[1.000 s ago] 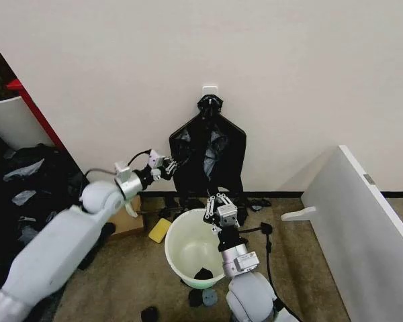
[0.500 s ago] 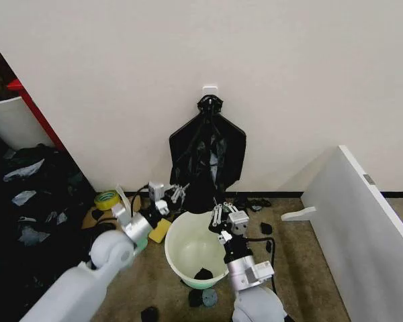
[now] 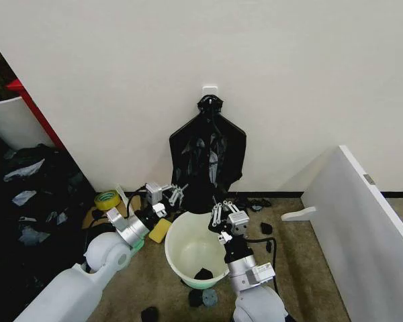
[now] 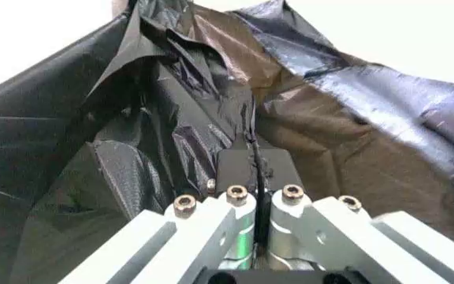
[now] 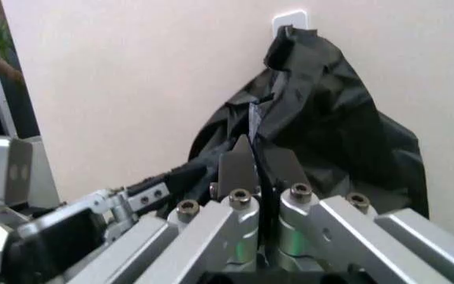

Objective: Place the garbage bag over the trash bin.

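Observation:
The white trash bin [image 3: 180, 249] stands on the floor by the wall. Above it, a bundle of black bags [image 3: 208, 144] hangs from a wall hook. My left gripper [image 3: 176, 194] sits at the bundle's lower left, just over the bin's far left rim. It is shut on a thin edge of the crinkled black garbage bag [image 4: 180, 130], which rises from between the pads. My right gripper [image 3: 219, 210] is over the bin's far right rim. It is shut too, with a thin black strip of bag [image 5: 252, 121] pinched between its fingers.
A black scrap [image 3: 203, 273] lies in the bin's bottom. A yellow block [image 3: 159, 231] and a tape roll [image 3: 107, 199] lie left of the bin. A heap of black bags [image 3: 33, 194] is at the far left. A white panel [image 3: 369, 228] is on the right.
My left gripper moved from the bundle's left edge to just above the bin's rim. The right gripper's fingers stayed shut and moved slightly.

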You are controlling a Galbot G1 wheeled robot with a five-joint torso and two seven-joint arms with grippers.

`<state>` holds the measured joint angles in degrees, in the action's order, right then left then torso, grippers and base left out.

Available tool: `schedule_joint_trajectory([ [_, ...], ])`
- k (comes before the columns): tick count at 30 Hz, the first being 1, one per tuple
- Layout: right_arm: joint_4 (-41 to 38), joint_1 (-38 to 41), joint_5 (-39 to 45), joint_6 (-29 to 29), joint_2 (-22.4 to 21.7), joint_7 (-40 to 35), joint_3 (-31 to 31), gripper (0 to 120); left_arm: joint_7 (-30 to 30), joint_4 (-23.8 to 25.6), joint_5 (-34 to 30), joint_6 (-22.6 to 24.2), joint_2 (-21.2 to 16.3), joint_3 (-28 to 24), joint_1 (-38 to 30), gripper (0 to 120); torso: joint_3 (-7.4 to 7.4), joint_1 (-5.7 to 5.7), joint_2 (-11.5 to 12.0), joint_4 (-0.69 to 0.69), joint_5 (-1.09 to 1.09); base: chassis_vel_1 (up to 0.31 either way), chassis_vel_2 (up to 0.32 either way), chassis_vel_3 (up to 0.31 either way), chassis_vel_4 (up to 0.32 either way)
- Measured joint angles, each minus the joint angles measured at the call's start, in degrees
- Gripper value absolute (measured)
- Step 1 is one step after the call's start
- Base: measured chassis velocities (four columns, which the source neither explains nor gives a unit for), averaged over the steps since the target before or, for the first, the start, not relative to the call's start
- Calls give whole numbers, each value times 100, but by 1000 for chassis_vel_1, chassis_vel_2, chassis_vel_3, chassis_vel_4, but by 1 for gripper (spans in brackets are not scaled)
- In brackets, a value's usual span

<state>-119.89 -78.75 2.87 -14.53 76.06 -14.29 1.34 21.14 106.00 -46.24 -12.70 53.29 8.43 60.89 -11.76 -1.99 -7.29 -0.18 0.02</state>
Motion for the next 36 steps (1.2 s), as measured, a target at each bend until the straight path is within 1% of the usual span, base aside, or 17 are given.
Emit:
schedule_joint_trajectory([
  [3,30,71,-75,-74,9,93,-7,0,65,-88,209,-62,-214,-95,-219,0,0,0,0,0,2,0,0,0,0],
  [5,59,103,-224,-152,34,162,-27,0,200,-126,375,-118,-428,-122,-393,8,0,0,1,-1,1,0,0,0,0],
  [6,59,103,-224,-152,34,162,-27,0,200,-126,375,-118,-428,-122,-393,8,0,0,1,-1,1,0,0,0,0],
  [12,139,159,-493,-288,93,270,-69,0,956,-209,734,-222,-1188,-116,-878,34,0,0,1,0,1,0,0,0,0],
  [13,147,171,-496,-289,99,270,-70,0,1076,-216,768,-217,-1321,-116,-971,38,0,0,1,0,2,0,0,0,0],
  [14,147,171,-496,-289,99,270,-70,0,1076,-216,768,-217,-1321,-116,-971,38,0,0,1,0,2,0,0,0,0],
  [17,160,199,-500,-289,115,270,-61,0,1401,-236,851,-92,-1705,-195,-1263,51,0,0,1,0,1,0,0,0,0],
  [20,179,223,-522,-289,143,271,-24,0,1842,-264,910,76,-1966,-272,-1528,63,0,0,1,0,0,0,0,0,0],
  [21,188,230,-532,-289,153,272,-16,0,1982,-283,947,122,-2016,-283,-1611,66,0,0,1,0,1,0,0,0,0],
  [22,188,230,-532,-289,153,272,-16,0,1982,-283,947,122,-2016,-283,-1611,66,0,0,1,0,1,0,0,0,0],
  [25,226,238,-563,-291,196,277,-4,0,2538,-421,1053,213,-2103,-292,-1940,80,0,0,1,0,1,0,0,0,0],
  [27,248,240,-573,-296,217,278,1,0,2721,-527,1111,226,-2103,-304,-2136,88,0,0,1,-1,2,0,0,0,0],
  [29,260,242,-588,-300,223,279,10,0,2636,-580,1148,237,-2095,-349,-2258,95,0,0,1,0,1,0,0,0,0],
  [30,260,242,-588,-300,223,279,10,0,2636,-580,1148,237,-2095,-349,-2258,95,0,0,1,0,1,0,0,0,0],
  [31,264,243,-600,-301,227,280,23,0,2487,-596,1200,249,-2090,-383,-2329,98,0,0,1,0,0,0,0,0,0],
  [34,300,260,-696,-315,265,291,59,0,1826,-616,1454,347,-2047,-518,-2649,100,0,0,1,0,2,0,0,0,0],
  [36,321,263,-769,-337,292,303,65,0,1667,-636,1522,419,-2024,-653,-2841,99,0,0,1,0,3,0,0,0,0],
])
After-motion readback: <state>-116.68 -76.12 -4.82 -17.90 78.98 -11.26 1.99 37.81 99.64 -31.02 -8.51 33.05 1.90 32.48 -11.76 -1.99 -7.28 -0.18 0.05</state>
